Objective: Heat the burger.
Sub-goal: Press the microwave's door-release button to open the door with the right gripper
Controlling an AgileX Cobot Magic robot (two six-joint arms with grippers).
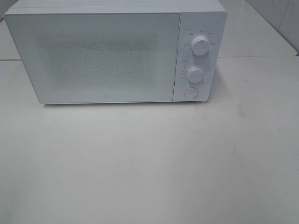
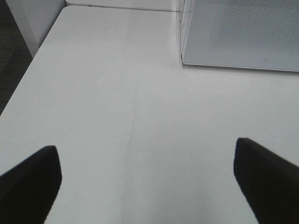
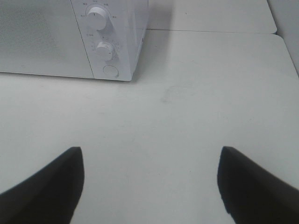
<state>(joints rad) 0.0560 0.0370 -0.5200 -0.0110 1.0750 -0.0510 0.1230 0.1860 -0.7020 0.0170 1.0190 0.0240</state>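
I am scanning all three views and am not finding the burger anywhere, neither on the bench [image 1: 149, 163] nor in either gripper. It may be sitting behind the closed door [image 1: 98, 56] of the microwave [image 1: 201, 18], whose speckled window is showing nothing, or it may be off camera; I cannot tell which.

The left gripper [image 2: 145, 151] is hanging released over bare bench, jaws spread wide and holding nothing. The right gripper [image 3: 150, 154] is doing the same, facing the microwave's control side, where the upper dial [image 3: 96, 18], lower dial [image 3: 105, 50] and round button [image 3: 110, 71] are showing.

Unseen, I am expecting the burger to handle as a light, soft, layered stack that squashes and shears easily. I am planning a gentle hold low on its sides, not a pinch on the top bun.

The bench is looking white, smooth and matte, made of panels with thin seams, so things may slide on it. A pale wall [image 1: 280, 18] is standing behind it, and dark floor [image 2: 11, 51] is showing past its left edge.
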